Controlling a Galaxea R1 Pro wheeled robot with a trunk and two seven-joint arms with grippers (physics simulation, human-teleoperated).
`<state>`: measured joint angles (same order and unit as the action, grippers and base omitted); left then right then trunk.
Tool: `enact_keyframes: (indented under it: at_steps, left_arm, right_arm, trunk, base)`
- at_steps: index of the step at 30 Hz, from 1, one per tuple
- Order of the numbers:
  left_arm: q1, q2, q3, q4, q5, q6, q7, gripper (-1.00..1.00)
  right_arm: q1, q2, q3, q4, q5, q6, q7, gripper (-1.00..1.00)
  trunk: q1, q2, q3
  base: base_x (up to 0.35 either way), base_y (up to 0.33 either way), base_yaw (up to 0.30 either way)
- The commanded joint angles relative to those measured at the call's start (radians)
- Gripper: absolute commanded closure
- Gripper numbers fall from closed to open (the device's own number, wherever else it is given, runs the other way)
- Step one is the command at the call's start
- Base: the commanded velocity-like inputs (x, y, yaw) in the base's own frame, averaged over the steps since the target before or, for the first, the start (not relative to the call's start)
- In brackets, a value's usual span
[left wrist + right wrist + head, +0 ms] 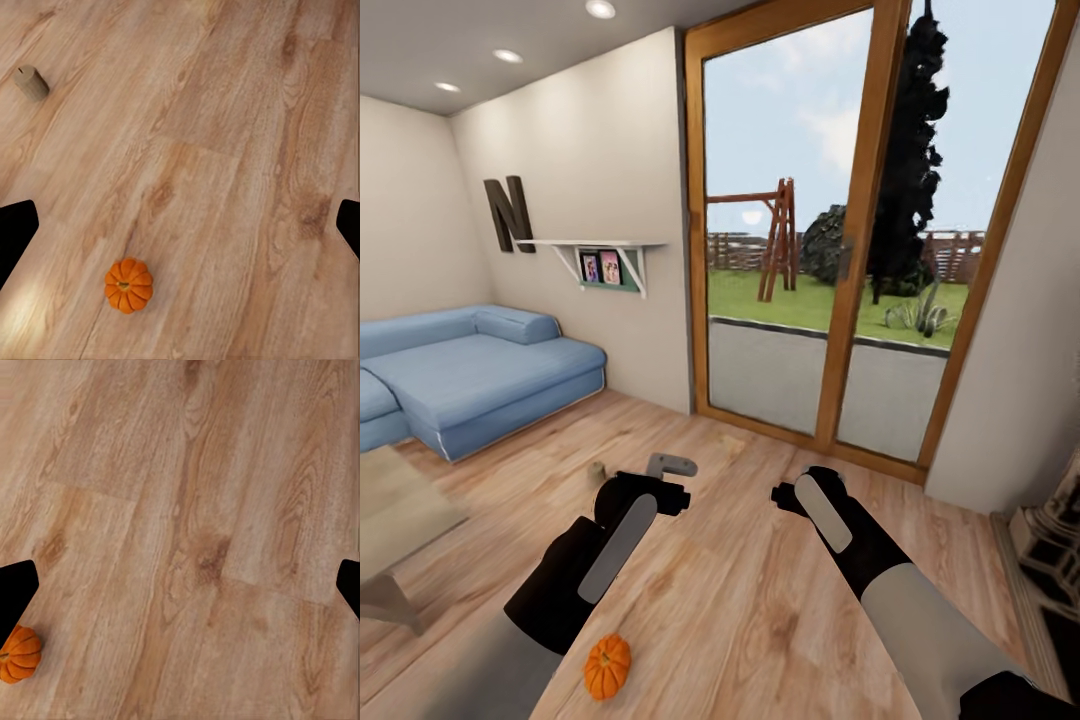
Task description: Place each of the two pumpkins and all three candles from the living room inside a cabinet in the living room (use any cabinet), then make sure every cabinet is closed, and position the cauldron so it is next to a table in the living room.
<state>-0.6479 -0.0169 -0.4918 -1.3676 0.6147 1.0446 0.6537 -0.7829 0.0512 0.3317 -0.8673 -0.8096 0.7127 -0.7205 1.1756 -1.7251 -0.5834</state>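
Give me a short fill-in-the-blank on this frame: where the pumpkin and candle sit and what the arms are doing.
1. The pumpkin lies on the wooden ____.
2. In the head view the pumpkin sits nearest the robot's ____ arm.
3. The small candle and the pumpkin are ____, with bare planks between them.
4. The left gripper has its jaws spread wide and holds ____.

Missing words: floor; left; apart; nothing

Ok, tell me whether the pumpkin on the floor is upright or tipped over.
Upright. The pumpkin sits on the wood floor with its dark stem facing up toward the left wrist camera, ribs spread evenly around it.
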Motion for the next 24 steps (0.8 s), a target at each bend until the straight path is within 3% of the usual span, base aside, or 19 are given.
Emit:
enact_keyframes:
  at_steps: [1, 13, 24]
  left_arm:
    - [-0.001, 0.0, -0.001, -0.001, 0.01, 0.003, 0.01, -1.0]
    - [-0.001, 0.0, -0.001, 0.0, 0.01, 0.003, 0.01, -1.0]
    - [-0.001, 0.0, -0.002, 0.003, 0.01, 0.003, 0.01, -1.0]
  right_arm:
    - [-0.001, -0.001, 0.003, -0.001, -0.01, 0.001, -0.01, -1.0]
    - [-0.001, 0.0, 0.004, -0.001, -0.01, 0.001, -0.01, -1.0]
    - [-0.001, 0.0, 0.003, -0.001, -0.01, 0.001, -0.009, -1.0]
  trunk:
    - [0.0, -0.001, -0.001]
    - [0.0, -0.001, 0.0]
    - [0.0, -0.001, 0.003]
  base:
    - [0.253, -0.224, -0.147]
    - [0.254, -0.077, -0.103]
    - [0.256, -0.014, -0.247]
